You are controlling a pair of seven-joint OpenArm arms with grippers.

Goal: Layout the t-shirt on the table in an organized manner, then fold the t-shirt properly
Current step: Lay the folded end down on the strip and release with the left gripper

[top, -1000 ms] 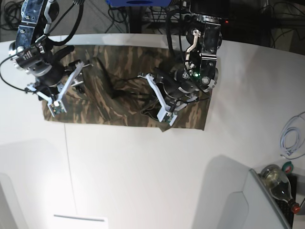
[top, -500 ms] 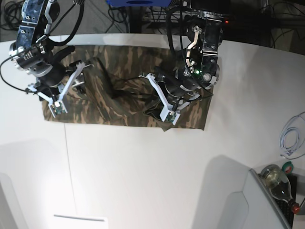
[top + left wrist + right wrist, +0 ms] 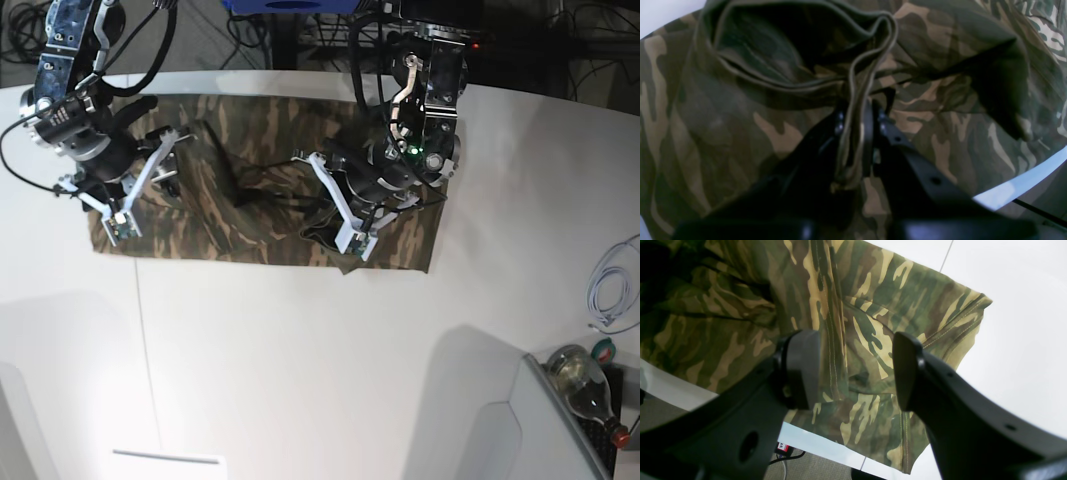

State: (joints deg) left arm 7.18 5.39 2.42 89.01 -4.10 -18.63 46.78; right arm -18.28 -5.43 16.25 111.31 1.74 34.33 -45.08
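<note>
The camouflage t-shirt (image 3: 260,150) lies spread along the far side of the white table (image 3: 300,360), bunched and creased around its middle. My left gripper (image 3: 855,116) is shut on a raised fold of the t-shirt (image 3: 740,110), with a hemmed edge running up between its fingers. In the base view the left gripper (image 3: 325,230) sits over the shirt's right half. My right gripper (image 3: 853,370) stands open just above a sleeve end of the t-shirt (image 3: 873,306), with nothing held. In the base view the right gripper (image 3: 165,170) hovers at the shirt's left end.
A coiled white cable (image 3: 612,290) lies at the table's right edge. A bottle (image 3: 590,385) stands at the bottom right beside a grey panel (image 3: 500,430). A thin seam line (image 3: 148,350) runs down the tabletop. Cables hang behind the far edge.
My left arm has stayed almost in place, and the pinched fold with it. The right arm has not moved.
</note>
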